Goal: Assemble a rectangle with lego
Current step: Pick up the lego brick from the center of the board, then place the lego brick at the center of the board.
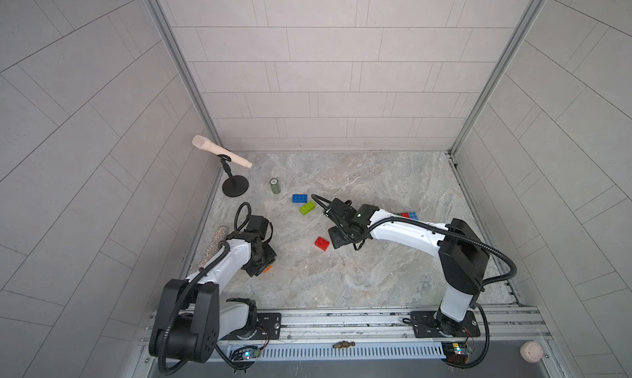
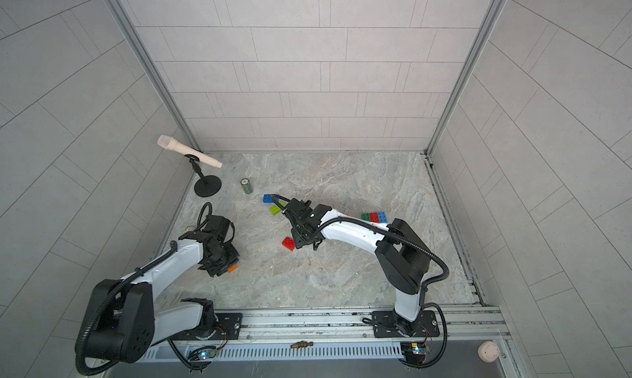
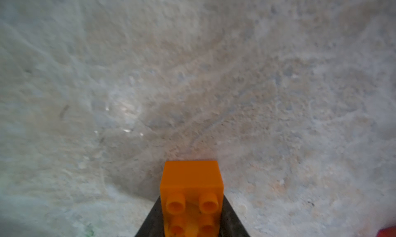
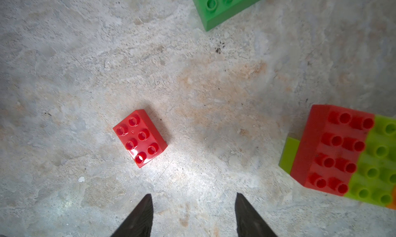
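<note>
**Both my arms bent low over the mottled, stone-patterned table (image 1: 376,256), with one lego brick gripped.**
My left pincer (image 1: 261,266) tips steeply down near the table's left edge, its dark fingers clamped on the sides of a glossy orange brick (image 3: 191,178) whose hollow round studs face the wrist camera. My right arm reaches to mid-table, and my right pincer (image 4: 194,198) is parted and empty above a loose six-stud red brick (image 4: 140,138). Beside it a longer red brick (image 4: 334,148) sits pressed onto a lime layer (image 4: 381,160). A blue brick (image 1: 299,198) and a lime brick (image 1: 307,207) lie farther back.
</note>
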